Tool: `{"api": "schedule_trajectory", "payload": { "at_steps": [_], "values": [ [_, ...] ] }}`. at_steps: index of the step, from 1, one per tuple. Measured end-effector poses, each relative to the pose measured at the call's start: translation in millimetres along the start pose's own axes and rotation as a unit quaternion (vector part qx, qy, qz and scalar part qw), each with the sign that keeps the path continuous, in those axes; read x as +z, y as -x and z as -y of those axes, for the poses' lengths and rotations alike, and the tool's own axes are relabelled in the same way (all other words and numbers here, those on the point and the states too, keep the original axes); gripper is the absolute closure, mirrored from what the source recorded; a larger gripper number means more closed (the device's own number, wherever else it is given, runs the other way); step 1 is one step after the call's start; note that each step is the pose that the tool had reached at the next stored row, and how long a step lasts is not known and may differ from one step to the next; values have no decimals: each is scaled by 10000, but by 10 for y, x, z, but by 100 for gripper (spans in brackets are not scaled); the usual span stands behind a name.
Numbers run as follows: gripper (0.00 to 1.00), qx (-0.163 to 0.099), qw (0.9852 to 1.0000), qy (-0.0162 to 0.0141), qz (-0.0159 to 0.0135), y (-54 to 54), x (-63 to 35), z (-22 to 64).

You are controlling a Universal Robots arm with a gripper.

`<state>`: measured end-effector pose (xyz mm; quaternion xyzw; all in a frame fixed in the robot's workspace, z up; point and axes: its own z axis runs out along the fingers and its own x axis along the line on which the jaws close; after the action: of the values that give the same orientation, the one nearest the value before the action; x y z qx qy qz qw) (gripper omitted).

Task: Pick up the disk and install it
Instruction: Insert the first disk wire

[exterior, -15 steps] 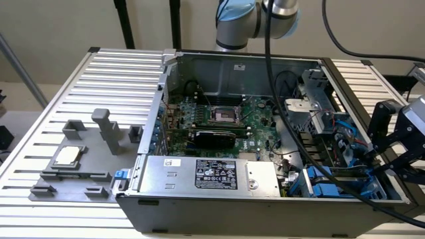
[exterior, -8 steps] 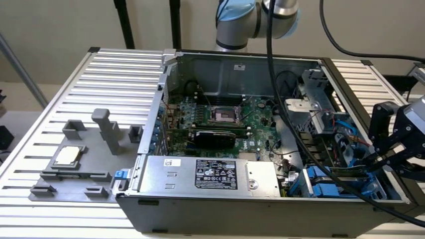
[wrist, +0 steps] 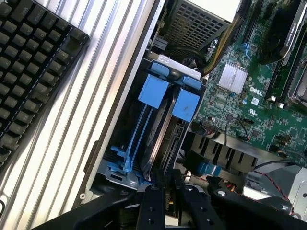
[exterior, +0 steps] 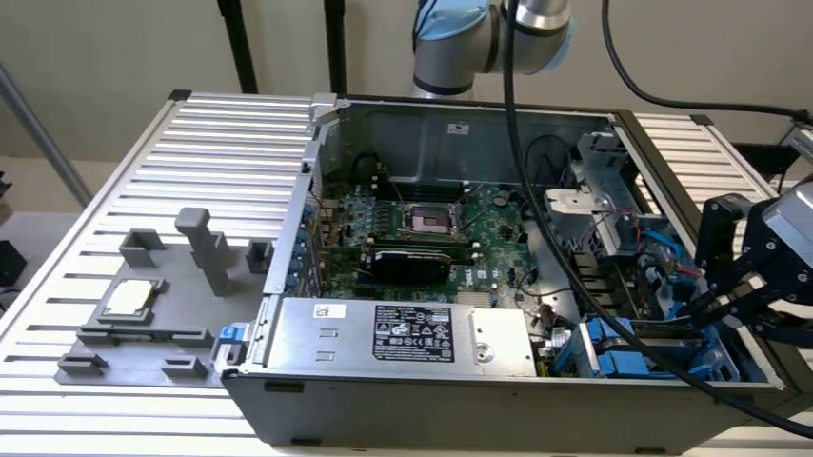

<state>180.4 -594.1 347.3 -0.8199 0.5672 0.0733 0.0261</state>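
1. Workspace. In the exterior view an open computer case (exterior: 508, 419) lies on the ribbed metal tabletop (exterior: 228, 133). Its motherboard (exterior: 439, 224) is exposed in the middle. The power supply (exterior: 394, 331), a grey box with a black label, sits along the near wall.

2. Fixture. A grey fixture (exterior: 140, 333) stands on the tabletop at the exterior view's left, well apart from the hand. A small square silver chip (exterior: 131, 297) rests on it.

3. Arm. The arm (exterior: 483, 38) rises behind the case. A black cable (exterior: 512, 114) hangs from it across the open interior.

4. Hand position. I see the hand (exterior: 702, 312) at the exterior view's right, lowered over the near right corner of the case, where the blue carriers sit.

5. Disk location. In the wrist view the disk (wrist: 158, 134) stands on edge inside the drive bay (wrist: 120, 143). Two blue carrier tabs (wrist: 153, 90) sit side by side at the end of the bay farthest from the hand. The disk's dark edge runs from between these tabs toward the hand. The hand is at the disk's near end.

6. Hand state. I cannot tell whether the hand is closed on the disk or clear of it.

7. Surroundings. A black keyboard (wrist: 29, 62) lies on the tabletop outside the case, beyond the bay wall. A finned silver heatsink (wrist: 233, 77) sits on the motherboard, on the opposite side of the bay from the keyboard.
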Motion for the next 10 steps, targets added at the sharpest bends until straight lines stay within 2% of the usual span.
{"api": "schedule_trajectory", "payload": {
  "at_steps": [3,6,10],
  "values": [
    [82,-2,10000,-10,-2,42,11,-114],
    [82,-6,10000,-36,-12,86,22,-232],
    [82,7,9999,-98,-33,112,30,-303]
  ]
}}
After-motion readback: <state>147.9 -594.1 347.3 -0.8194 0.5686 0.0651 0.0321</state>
